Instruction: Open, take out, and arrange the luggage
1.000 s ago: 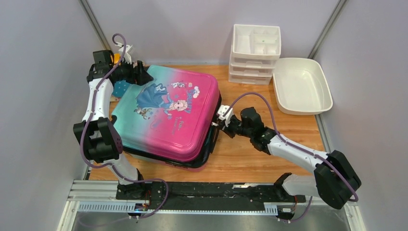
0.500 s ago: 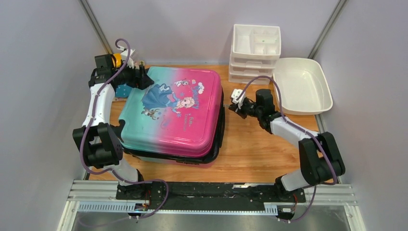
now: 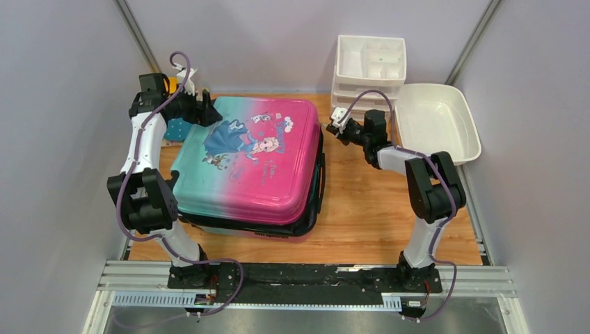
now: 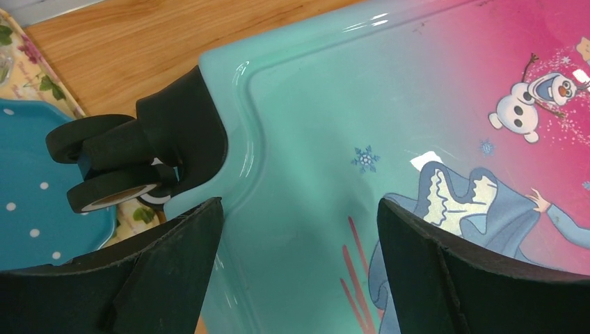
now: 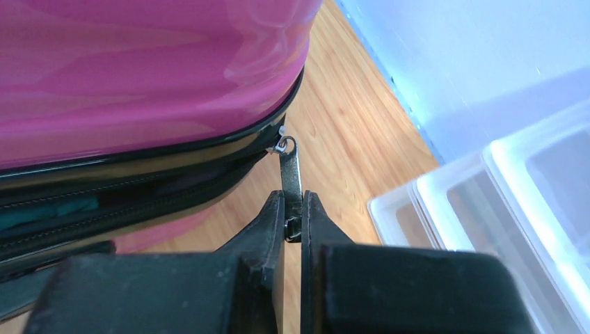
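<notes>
The luggage lies flat on the table, teal-to-pink shell with the princess print up, black wheels at its far left corner. My left gripper is open, its fingers at the teal corner of the shell. My right gripper is shut on the metal zip pull at the far right corner of the luggage. The zip gapes open along the right side.
A white drawer organiser stands at the back, and a white oval basin lies to its right. A blue dotted plate on a floral cloth lies under the wheels at the far left.
My right gripper has travelled with the zip pull from the near right side of the luggage to its far right corner. The luggage has turned a little anticlockwise. The left gripper stays at the teal corner.
</notes>
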